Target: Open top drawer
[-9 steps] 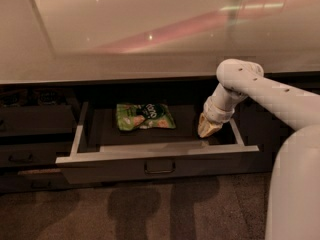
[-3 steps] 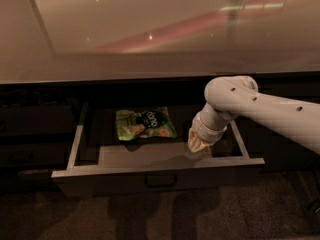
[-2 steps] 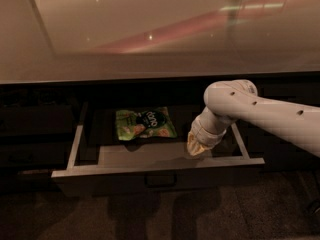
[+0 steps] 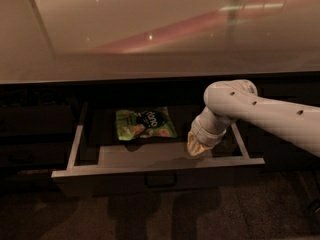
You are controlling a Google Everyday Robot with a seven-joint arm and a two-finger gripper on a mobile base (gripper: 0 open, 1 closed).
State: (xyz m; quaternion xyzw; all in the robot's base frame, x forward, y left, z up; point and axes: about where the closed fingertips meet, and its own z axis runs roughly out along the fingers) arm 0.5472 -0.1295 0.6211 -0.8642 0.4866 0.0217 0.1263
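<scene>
The top drawer point(image 4: 155, 166) stands pulled out under the counter, its dark grey front with a small loop handle point(image 4: 160, 180) facing me and light grey rim and sides around it. My gripper point(image 4: 197, 146) reaches down into the right part of the drawer, just behind the front rim, at the end of my white arm point(image 4: 260, 116) coming from the right. A green snack bag point(image 4: 145, 124) lies flat in the back middle of the drawer, left of the gripper.
A pale glossy countertop point(image 4: 150, 29) overhangs the drawer. Dark cabinet fronts point(image 4: 35, 134) lie to the left and right of it. The floor point(image 4: 150, 216) in front is dark brown.
The drawer has come further out since three seconds ago, and my gripper has moved forward with its front rim. Over the last second almost nothing has moved.
</scene>
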